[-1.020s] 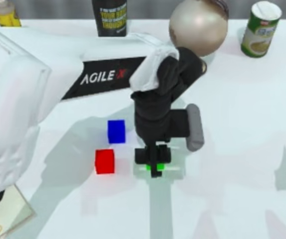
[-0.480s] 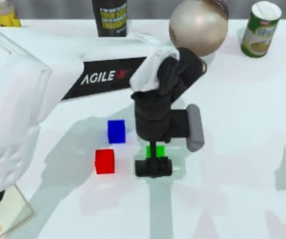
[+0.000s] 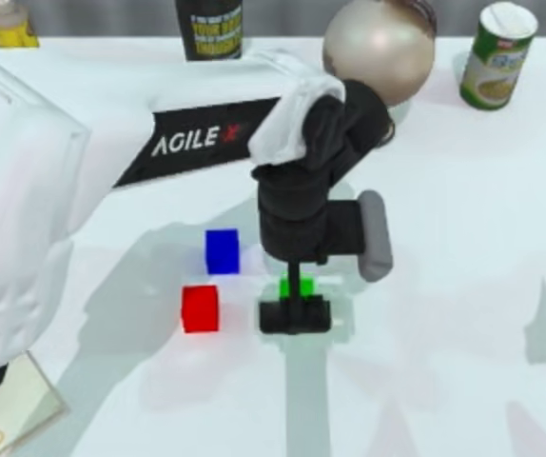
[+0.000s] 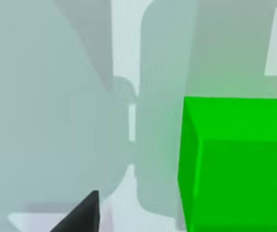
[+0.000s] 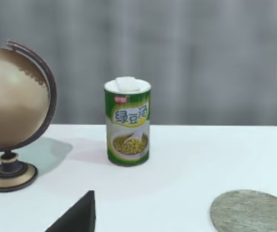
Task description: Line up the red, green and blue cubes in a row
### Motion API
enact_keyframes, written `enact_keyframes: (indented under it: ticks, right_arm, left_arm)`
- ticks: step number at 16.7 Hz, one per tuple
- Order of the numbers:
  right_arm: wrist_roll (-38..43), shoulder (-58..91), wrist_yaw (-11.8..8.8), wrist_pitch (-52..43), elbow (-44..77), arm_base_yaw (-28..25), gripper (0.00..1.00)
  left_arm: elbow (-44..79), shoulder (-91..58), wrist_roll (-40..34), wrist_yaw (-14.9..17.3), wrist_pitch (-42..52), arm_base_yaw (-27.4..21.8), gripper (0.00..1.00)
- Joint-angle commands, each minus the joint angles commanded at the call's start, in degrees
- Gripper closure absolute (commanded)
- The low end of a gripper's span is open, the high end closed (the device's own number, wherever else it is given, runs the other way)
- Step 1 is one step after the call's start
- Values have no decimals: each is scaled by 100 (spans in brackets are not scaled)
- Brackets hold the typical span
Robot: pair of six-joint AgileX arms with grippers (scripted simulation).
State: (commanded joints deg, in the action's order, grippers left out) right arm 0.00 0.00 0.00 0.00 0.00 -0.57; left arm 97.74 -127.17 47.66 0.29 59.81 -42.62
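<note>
The green cube (image 3: 297,285) rests on the white table, partly hidden behind my left gripper (image 3: 294,314), which hangs just in front of it. In the left wrist view the green cube (image 4: 235,164) fills one side, and a gap of bare table separates it from the one dark fingertip (image 4: 83,218) that shows, so the gripper is open and holds nothing. The red cube (image 3: 200,308) lies to the left of the gripper. The blue cube (image 3: 222,250) sits a little behind the red one. My right gripper (image 5: 138,228) is parked out of the top view, open.
A bronze globe (image 3: 378,52) stands at the back behind the left arm, with a green can (image 3: 497,55) at the back right. A black bottle (image 3: 209,33) and a yellow bottle (image 3: 11,27) stand along the back edge. A book corner (image 3: 7,409) lies front left. A grey round mat (image 5: 252,212) lies near the right arm.
A second ago my left gripper sat low over the green cube and covered it. It has since come off the cube, which now shows in part behind the fingers. The red and blue cubes stayed put.
</note>
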Motion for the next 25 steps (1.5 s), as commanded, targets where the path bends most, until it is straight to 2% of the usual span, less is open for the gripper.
enact_keyframes:
  ticks: [6, 11, 14, 18, 25]
  right_arm:
    - [0, 0, 0, 0, 0, 0, 0]
    - [0, 0, 0, 0, 0, 0, 0]
    - [0, 0, 0, 0, 0, 0, 0]
    - [0, 0, 0, 0, 0, 0, 0]
    - [0, 0, 0, 0, 0, 0, 0]
  left_arm:
    - [813, 274, -12, 9, 1137, 90, 0]
    - [831, 271, -22, 9, 1157, 64, 0]
    - [884, 228, -363, 0, 1158, 111, 0]
    - [988, 130, -1663, -14, 1148, 315, 0]
    - [1006, -138, -5479, 8, 1195, 855, 0]
